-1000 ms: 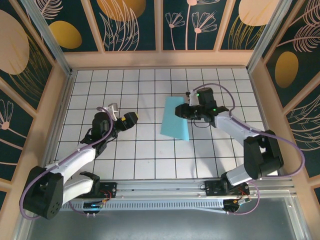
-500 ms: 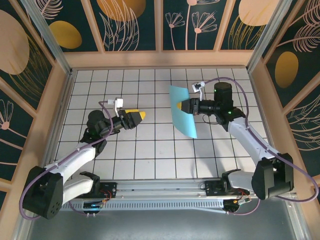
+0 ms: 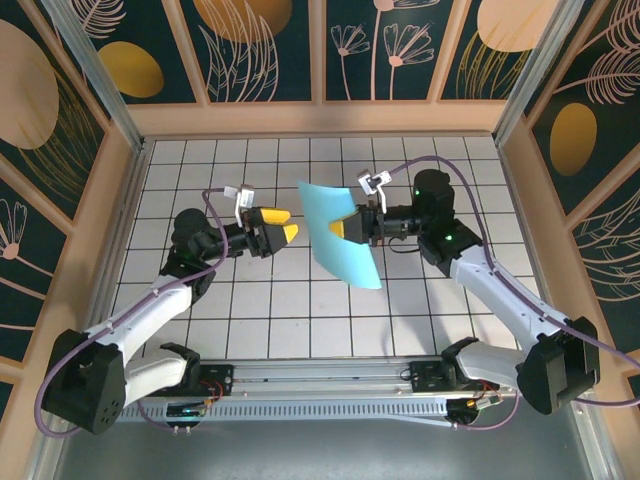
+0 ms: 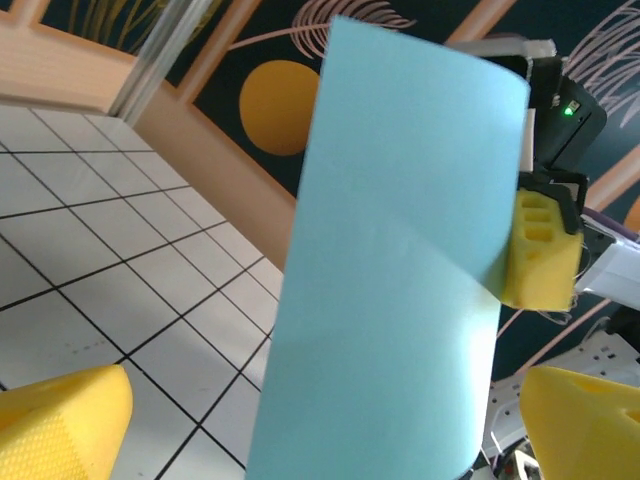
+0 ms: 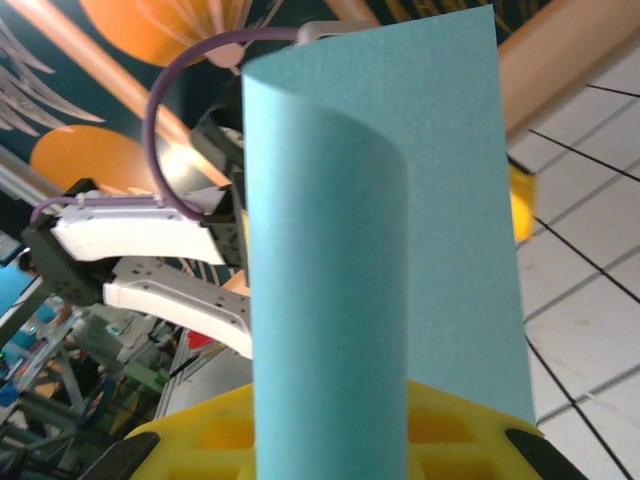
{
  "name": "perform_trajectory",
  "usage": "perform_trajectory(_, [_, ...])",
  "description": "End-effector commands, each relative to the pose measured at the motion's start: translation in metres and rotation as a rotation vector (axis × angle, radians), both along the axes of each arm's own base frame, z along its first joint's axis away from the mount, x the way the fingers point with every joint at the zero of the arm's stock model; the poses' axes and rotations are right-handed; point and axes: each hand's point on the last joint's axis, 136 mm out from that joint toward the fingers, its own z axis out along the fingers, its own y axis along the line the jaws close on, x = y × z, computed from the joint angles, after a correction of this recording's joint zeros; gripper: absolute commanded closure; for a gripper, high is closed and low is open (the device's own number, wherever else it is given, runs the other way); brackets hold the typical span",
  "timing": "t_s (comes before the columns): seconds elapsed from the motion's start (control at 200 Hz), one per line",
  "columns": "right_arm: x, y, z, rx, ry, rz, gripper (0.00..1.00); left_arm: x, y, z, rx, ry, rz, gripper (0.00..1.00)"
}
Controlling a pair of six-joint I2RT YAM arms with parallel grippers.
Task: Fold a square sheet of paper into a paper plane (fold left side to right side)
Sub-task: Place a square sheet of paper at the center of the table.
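Observation:
The turquoise-blue square sheet of paper [image 3: 336,235] hangs in the air above the middle of the table, bent over on itself into a loose curl. My right gripper [image 3: 352,229] is shut on its right edge, yellow pads showing against the paper. In the right wrist view the sheet of paper [image 5: 380,270] rises straight up from the yellow fingers [image 5: 200,445]. My left gripper [image 3: 277,226] stands open just left of the paper, not touching it. In the left wrist view the paper [image 4: 400,290] hangs between my yellow fingertips [image 4: 60,425], and the right arm's yellow pad [image 4: 540,250] pinches its far edge.
The white gridded table [image 3: 300,310] is boxed in by low tan walls [image 3: 320,118] with dark floral panels behind. A metal rail [image 3: 330,385] with the arm bases runs along the near edge.
My right gripper has carried the sheet leftward, toward the table's middle, the paper turning and curling as it went. My left gripper rose, moved right toward the paper and opened wider.

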Motion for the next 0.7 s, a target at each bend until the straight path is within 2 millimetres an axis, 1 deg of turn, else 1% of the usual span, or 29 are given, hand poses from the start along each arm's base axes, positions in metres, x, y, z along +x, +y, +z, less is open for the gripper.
perform_trajectory(0.0, [-0.011, 0.006, 0.035, 0.073, -0.09, 0.05, 0.78, -0.011, -0.01, 0.024, -0.022, -0.123, -0.077, 0.01])
perform_trajectory(0.055, [-0.015, 0.011, 0.035, 0.073, -0.092, 0.066, 0.78, -0.012, -0.014, 0.026, -0.023, -0.126, -0.096, 0.01])
perform_trajectory(0.15, [-0.007, 0.012, 0.031, 0.05, -0.089, 0.028, 0.78, -0.015, -0.019, 0.03, -0.028, -0.14, -0.116, 0.02])
perform_trajectory(0.2, [-0.001, 0.013, 0.025, 0.024, -0.09, 0.0, 0.78, -0.016, -0.02, 0.031, -0.029, -0.144, -0.119, 0.05])
perform_trajectory(0.24, [0.004, 0.012, 0.02, 0.003, -0.087, -0.022, 0.78, -0.017, -0.02, 0.032, -0.03, -0.147, -0.119, 0.1])
perform_trajectory(0.26, [0.006, 0.012, 0.019, -0.004, -0.087, -0.033, 0.78, -0.017, -0.02, 0.033, -0.031, -0.147, -0.121, 0.15])
perform_trajectory(0.28, [0.008, 0.011, 0.017, -0.01, -0.085, -0.04, 0.78, -0.017, -0.02, 0.033, -0.031, -0.146, -0.121, 0.23])
perform_trajectory(0.33, [0.01, 0.012, 0.013, -0.023, -0.077, -0.055, 0.78, -0.018, -0.02, 0.033, -0.03, -0.143, -0.124, 0.5])
perform_trajectory(0.35, [0.012, 0.011, 0.012, -0.027, -0.075, -0.062, 0.78, -0.017, -0.02, 0.033, -0.029, -0.142, -0.124, 0.62])
perform_trajectory(0.375, [0.013, 0.012, 0.01, -0.032, -0.069, -0.068, 0.78, -0.017, -0.021, 0.033, -0.027, -0.138, -0.123, 0.75])
perform_trajectory(0.395, [0.014, 0.011, 0.008, -0.037, -0.065, -0.073, 0.78, -0.016, -0.021, 0.033, -0.024, -0.134, -0.122, 0.81])
perform_trajectory(0.425, [0.015, 0.011, 0.006, -0.042, -0.061, -0.076, 0.78, -0.016, -0.022, 0.032, -0.02, -0.132, -0.123, 0.88])
perform_trajectory(0.435, [0.023, 0.006, 0.005, -0.047, -0.058, -0.106, 0.78, -0.015, -0.022, 0.032, -0.018, -0.131, -0.121, 0.91])
perform_trajectory(0.455, [0.025, 0.004, 0.004, -0.052, -0.055, -0.116, 0.78, -0.014, -0.022, 0.031, -0.014, -0.128, -0.12, 0.95])
perform_trajectory(0.48, [0.028, 0.003, 0.002, -0.058, -0.052, -0.128, 0.78, -0.013, -0.022, 0.03, -0.007, -0.127, -0.116, 0.98])
perform_trajectory(0.611, [0.034, -0.007, 0.001, -0.06, -0.052, -0.169, 0.77, -0.008, -0.021, 0.026, 0.009, -0.121, -0.082, 1.0])
perform_trajectory(0.661, [0.035, -0.009, 0.0, -0.062, -0.048, -0.179, 0.73, -0.006, -0.021, 0.024, 0.013, -0.114, -0.074, 1.0])
perform_trajectory(0.696, [0.036, -0.011, -0.001, -0.065, -0.043, -0.186, 0.69, -0.005, -0.021, 0.022, 0.017, -0.105, -0.07, 1.0])
